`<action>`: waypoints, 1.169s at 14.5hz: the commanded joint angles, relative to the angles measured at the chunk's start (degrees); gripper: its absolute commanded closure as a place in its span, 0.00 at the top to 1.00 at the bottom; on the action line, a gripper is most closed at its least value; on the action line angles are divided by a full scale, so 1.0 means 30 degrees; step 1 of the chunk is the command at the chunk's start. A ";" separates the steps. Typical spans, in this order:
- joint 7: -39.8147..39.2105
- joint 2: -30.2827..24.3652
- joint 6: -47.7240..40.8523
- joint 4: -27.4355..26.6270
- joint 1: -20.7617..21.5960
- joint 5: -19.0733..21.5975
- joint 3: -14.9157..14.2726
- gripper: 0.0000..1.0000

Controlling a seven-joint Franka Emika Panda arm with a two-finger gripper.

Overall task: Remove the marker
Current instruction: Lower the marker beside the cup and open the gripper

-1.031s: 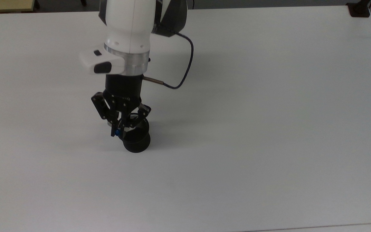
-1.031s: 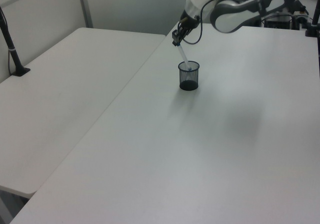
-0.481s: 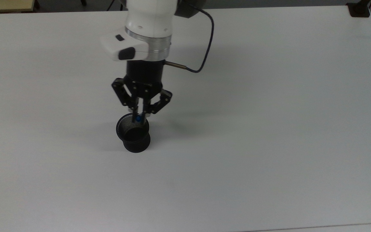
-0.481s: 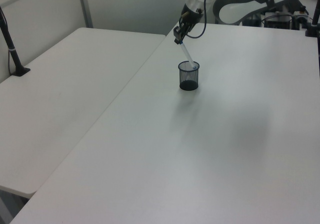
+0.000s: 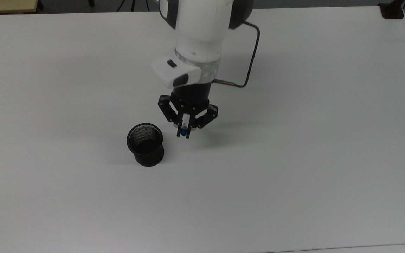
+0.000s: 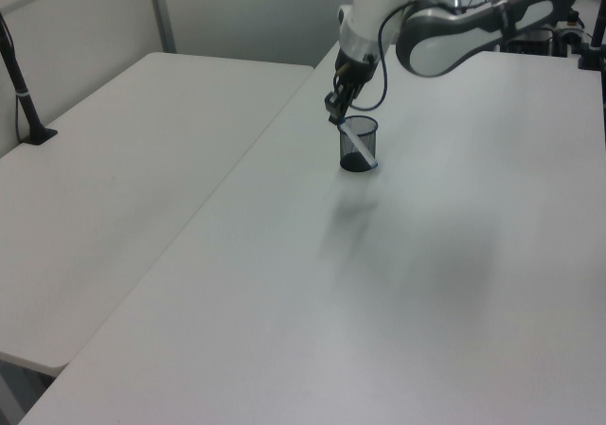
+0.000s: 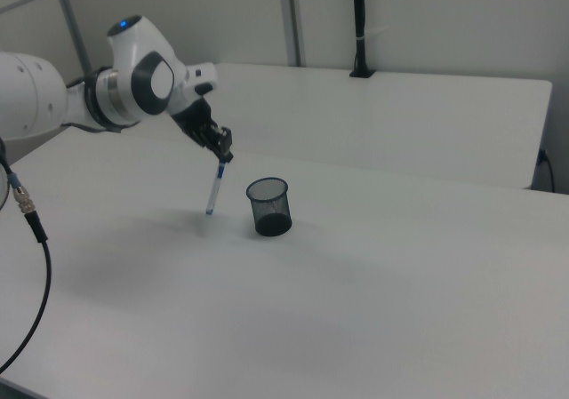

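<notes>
The gripper [image 5: 185, 133] had its fingers closed on the marker [image 7: 213, 188], which hung clear of the black mesh cup [image 5: 145, 144], beside it and above the white counter [image 5: 294, 158]; its lower tip seemed not to touch the counter.

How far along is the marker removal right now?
Done: the marker is out of the black mesh cup; the right view shows it hanging beside the cup, clear of the rim. In hand: the hand is shut on the marker's upper end, carrying it above the white table. Left: probably lowering it onto the table and letting go.
</notes>
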 commanded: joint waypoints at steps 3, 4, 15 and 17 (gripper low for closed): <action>-0.0362 0.1527 -0.0172 -0.0107 0.1009 0.0013 -0.0184 0.07; -0.0304 0.1704 -0.0085 -0.0106 0.1068 0.0013 -0.0184 0.10; 0.1104 0.0307 -0.1362 -0.0106 0.1920 -0.0046 -0.0360 1.00; 0.0928 -0.0778 -0.3529 -0.0077 0.1831 0.0041 -0.0331 1.00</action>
